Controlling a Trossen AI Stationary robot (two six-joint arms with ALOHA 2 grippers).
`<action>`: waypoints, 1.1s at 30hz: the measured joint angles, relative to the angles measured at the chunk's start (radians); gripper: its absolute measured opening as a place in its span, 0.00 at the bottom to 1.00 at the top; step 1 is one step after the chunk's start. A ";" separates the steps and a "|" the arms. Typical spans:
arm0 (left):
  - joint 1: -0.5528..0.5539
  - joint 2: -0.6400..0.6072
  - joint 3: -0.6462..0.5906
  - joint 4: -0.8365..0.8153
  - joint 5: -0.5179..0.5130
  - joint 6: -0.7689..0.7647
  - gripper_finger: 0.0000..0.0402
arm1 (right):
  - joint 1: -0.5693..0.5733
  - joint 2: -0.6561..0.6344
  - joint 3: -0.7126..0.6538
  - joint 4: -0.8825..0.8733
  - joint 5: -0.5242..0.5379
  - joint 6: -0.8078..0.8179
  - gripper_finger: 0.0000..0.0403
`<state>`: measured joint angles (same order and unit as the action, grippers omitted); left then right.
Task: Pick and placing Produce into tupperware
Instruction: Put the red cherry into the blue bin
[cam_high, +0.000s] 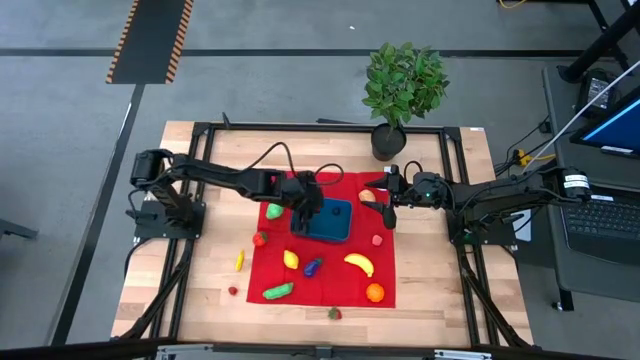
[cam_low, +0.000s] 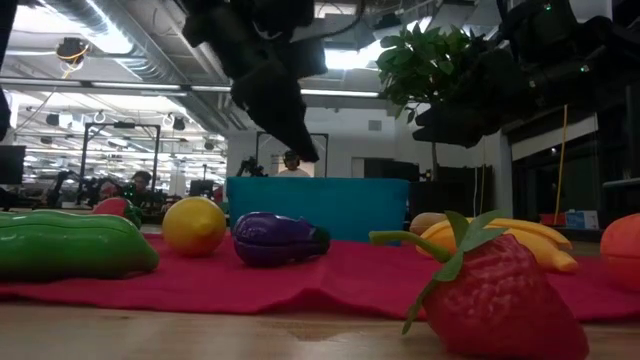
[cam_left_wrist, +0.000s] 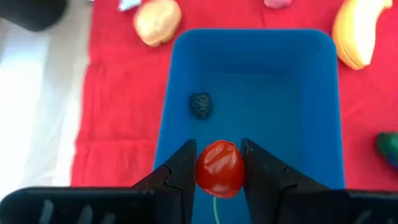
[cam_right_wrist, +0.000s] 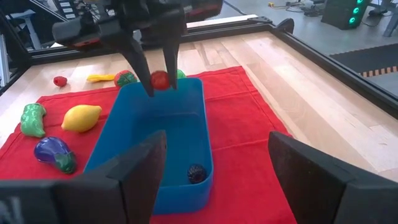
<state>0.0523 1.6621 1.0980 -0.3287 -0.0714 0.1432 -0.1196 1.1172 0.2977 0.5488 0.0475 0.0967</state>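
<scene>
The teal-blue tupperware (cam_high: 335, 222) sits on a red cloth, with one dark berry (cam_left_wrist: 200, 104) on its floor. My left gripper (cam_left_wrist: 217, 150) hovers over the tupperware's left end (cam_right_wrist: 163, 93), shut on a small red round fruit (cam_left_wrist: 219, 169). My right gripper (cam_right_wrist: 217, 174) is open and empty, just off the tupperware's right side (cam_high: 385, 197). Other produce lies on the cloth: a lemon (cam_high: 290, 259), an eggplant (cam_high: 313, 266), a banana (cam_high: 359, 263), an orange (cam_high: 374, 292) and a green cucumber (cam_high: 278, 291). My left gripper pinches the red round fruit (cam_right_wrist: 160, 79) by its sides between its two fingers (cam_left_wrist: 184, 167). The fingers come from above, pointing down. The fruit is lifted clear, just over the tupperware's rim at the left end.
A potted plant (cam_high: 400, 85) stands at the table's far edge. A strawberry (cam_high: 334, 313), a yellow piece (cam_high: 239, 260) and a small red piece (cam_high: 232, 290) lie on the wood near the cloth. A tan potato (cam_left_wrist: 157, 22) lies beside the tupperware.
</scene>
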 joint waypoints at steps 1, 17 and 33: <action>0.005 0.009 0.001 0.001 0.012 0.007 0.24 | 0.000 0.000 0.000 0.000 0.000 0.000 0.70; 0.039 0.116 0.001 -0.003 0.100 0.027 0.24 | 0.000 0.000 0.000 -0.001 0.000 0.000 0.70; 0.039 0.152 0.001 0.005 0.100 0.028 0.32 | 0.000 0.000 0.000 -0.008 0.000 0.000 0.70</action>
<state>0.0914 1.8137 1.0988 -0.3239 0.0288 0.1711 -0.1196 1.1172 0.2977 0.5403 0.0475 0.0967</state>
